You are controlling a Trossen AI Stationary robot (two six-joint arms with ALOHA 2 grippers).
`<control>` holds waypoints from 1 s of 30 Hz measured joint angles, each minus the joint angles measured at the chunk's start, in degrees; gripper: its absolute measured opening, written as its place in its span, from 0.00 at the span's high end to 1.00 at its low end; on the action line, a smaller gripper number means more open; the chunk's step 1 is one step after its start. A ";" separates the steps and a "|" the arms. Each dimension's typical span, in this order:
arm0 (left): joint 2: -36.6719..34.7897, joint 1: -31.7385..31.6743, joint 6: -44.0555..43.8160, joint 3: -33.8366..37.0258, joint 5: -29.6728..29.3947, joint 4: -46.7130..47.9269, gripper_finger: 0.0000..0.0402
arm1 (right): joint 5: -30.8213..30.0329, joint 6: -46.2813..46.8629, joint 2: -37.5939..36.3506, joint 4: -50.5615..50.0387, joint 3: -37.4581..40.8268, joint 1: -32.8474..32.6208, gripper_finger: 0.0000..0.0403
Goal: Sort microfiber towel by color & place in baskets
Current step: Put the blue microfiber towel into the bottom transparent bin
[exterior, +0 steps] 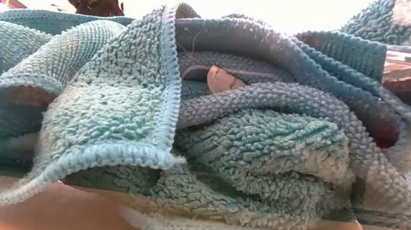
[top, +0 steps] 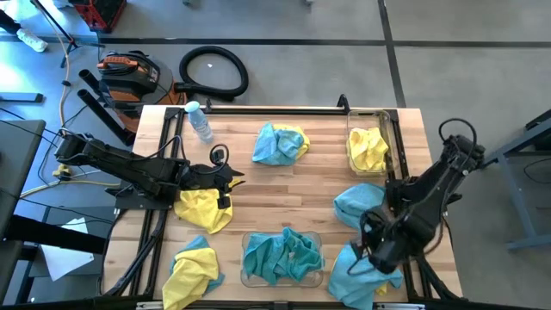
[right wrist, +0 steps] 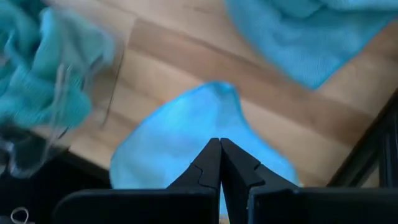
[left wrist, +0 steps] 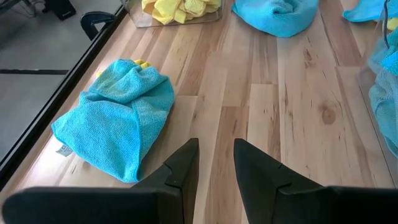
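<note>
On the left of the wooden table (top: 284,185), the left gripper (top: 231,178) hovers with its jaws apart and empty, pointing toward the table's middle. A yellow towel (top: 205,209) lies just beside and under that arm. A second pile, yellow with teal (top: 191,269), sits at the table's near left corner. Ahead of the left jaws, toward the far edge, lies a teal towel wrapped over a yellow one (top: 280,144).

In the middle at the near edge, a clear basket (top: 282,257) holds teal towels. At the far right, a second clear basket (top: 368,148) holds yellow ones.

On the right, the right gripper (top: 376,252) has its jaws pressed together directly above a teal towel (top: 357,274); no cloth is pinched between them. Another teal towel (top: 360,204) lies just beyond that arm.

The teal basket lies immediately left of the right gripper, but the left gripper is about as near to it.
</note>
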State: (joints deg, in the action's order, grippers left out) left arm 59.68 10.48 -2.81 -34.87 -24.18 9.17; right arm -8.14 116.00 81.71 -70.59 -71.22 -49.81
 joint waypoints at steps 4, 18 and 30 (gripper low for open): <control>0.00 0.00 0.70 0.00 -0.01 0.00 0.78 | 0.16 -2.98 5.47 -0.37 -6.74 -2.26 1.00; 0.00 0.00 3.66 0.00 0.00 0.92 0.78 | 10.31 2.23 19.33 1.79 -10.45 -5.94 0.72; 0.00 0.00 5.45 0.00 0.00 0.87 0.78 | 9.90 1.70 26.73 5.97 -10.41 -5.87 0.36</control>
State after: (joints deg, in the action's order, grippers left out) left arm 59.68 10.48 2.64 -34.87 -24.18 10.04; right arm 1.76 117.70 108.44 -64.61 -81.62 -55.68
